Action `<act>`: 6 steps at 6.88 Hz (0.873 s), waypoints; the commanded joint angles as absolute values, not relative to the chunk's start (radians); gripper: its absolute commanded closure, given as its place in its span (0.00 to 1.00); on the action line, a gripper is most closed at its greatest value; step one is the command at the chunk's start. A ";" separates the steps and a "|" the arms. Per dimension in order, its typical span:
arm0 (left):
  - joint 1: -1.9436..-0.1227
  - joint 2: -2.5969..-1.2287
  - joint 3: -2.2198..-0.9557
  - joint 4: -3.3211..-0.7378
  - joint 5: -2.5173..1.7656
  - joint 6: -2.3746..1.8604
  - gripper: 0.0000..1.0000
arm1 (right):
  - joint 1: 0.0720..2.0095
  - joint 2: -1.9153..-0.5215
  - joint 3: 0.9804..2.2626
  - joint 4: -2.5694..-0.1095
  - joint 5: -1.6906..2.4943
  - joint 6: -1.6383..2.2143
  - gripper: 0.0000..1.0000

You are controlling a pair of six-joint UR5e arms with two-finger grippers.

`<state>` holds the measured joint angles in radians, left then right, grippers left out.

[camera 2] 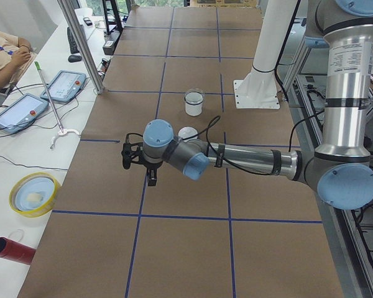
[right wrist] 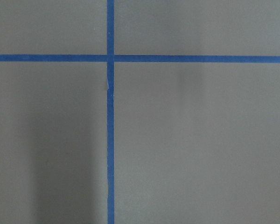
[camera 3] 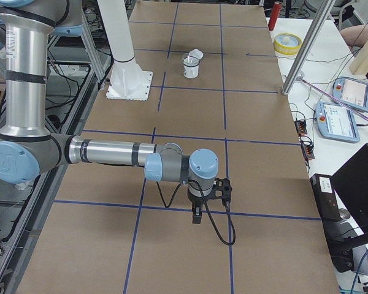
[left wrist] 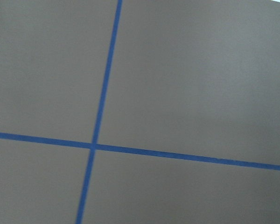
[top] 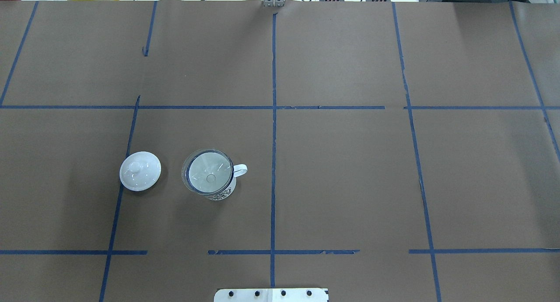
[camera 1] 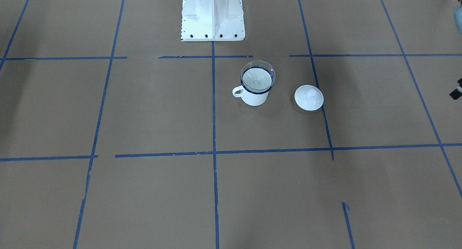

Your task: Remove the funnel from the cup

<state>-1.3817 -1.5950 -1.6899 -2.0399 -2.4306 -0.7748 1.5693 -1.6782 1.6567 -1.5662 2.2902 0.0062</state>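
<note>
**While both arms hang back, the funnel sits in the cup**

Since nothing has lifted it yet, the funnel point(camera 1: 257, 73) sits mouth-up in the cup point(camera 1: 255, 96). Its clear cone rests on the dark blue rim and its spout points down inside. I can make out nothing else in the cup.

The cup stands upright on the tabletop point(top: 350, 184), nearer the robot's edge than the far edge and a little left of the middle. Its handle is turned toward the right edge. A white lid point(camera 1: 309, 97) with a knob lies near the cup but apart from it, on the side toward the left edge, so the funnel is open to a reach from above.

The left hand point(camera 2: 151, 180) hangs over bare tabletop toward the left edge and the right hand point(camera 3: 197, 215) toward the right edge, both well apart from the cup. Each shows only in a side view, with its fingers apart. The left hand looks to have the shorter reach.
</note>
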 commanded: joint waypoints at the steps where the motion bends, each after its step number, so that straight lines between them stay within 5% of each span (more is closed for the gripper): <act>1: -1.225 -1.728 -1.715 -2.037 -2.342 -1.059 0.00 | 1.569 -1.678 1.657 -1.566 2.290 0.006 0.00; 6: -0.993 -2.026 -1.804 -1.565 -2.146 -1.170 0.00 | 1.569 -1.678 1.657 -1.566 2.290 0.006 0.00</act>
